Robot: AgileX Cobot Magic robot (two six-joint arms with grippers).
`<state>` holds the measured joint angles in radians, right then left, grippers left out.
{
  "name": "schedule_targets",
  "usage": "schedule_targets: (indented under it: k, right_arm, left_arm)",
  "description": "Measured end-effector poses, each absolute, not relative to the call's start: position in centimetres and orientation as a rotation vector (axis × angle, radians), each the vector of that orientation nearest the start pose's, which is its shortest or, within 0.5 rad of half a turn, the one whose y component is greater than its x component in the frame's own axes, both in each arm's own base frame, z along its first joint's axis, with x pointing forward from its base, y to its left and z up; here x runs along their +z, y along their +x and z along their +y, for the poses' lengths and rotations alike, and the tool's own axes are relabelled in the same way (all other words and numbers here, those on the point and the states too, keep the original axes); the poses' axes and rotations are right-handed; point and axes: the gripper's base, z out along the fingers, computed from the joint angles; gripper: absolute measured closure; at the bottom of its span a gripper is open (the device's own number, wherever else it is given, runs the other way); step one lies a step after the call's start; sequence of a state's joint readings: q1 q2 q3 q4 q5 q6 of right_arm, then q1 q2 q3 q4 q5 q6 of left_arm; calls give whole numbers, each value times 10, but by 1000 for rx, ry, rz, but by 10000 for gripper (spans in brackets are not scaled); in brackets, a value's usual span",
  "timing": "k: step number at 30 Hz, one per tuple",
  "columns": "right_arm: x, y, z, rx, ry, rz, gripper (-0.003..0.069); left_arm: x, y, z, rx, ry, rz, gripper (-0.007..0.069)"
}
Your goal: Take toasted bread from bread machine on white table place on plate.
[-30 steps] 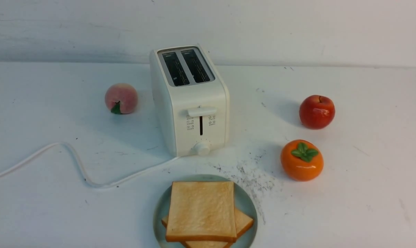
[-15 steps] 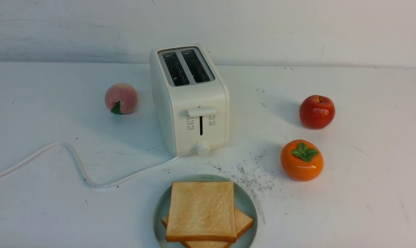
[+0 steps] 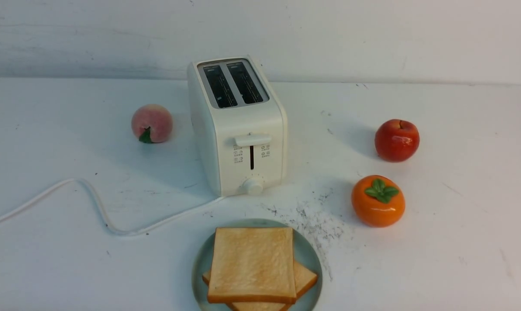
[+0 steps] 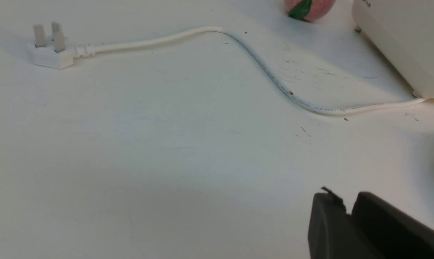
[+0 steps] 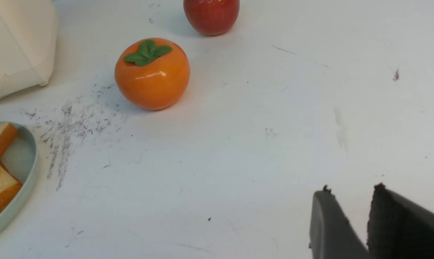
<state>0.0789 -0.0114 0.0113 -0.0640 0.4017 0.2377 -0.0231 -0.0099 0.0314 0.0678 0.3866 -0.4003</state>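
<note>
Two slices of toasted bread (image 3: 251,263) lie stacked on the plate (image 3: 310,255), the upper slice square to the camera and the lower one turned so its corners poke out. The plate sits on the white table (image 3: 459,242), just in front of the bread machine (image 3: 238,129), whose two slots are empty. A patch of black specks (image 3: 316,220) lies beside the plate, on the bread machine's right. A peach (image 3: 152,123) rests left of the bread machine; an apple (image 3: 396,140) and a persimmon (image 3: 377,201) rest well to its right. The white cord (image 3: 92,201) trails from the bread machine's base leftward to a plug (image 4: 49,50). The left gripper (image 4: 348,207) has its fingers nearly pressed together, holding nothing. The right gripper (image 5: 350,203) shows a narrow gap, also holding nothing.
</note>
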Motion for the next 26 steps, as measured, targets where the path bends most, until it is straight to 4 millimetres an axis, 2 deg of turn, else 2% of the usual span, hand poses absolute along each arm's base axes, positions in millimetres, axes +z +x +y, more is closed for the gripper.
schedule_targets:
  k: [26]
  right_arm:
    - [174, 52, 2, 153, 111, 1884, 447]
  left_arm:
    - [169, 52, 1, -222, -314, 1871, 515]
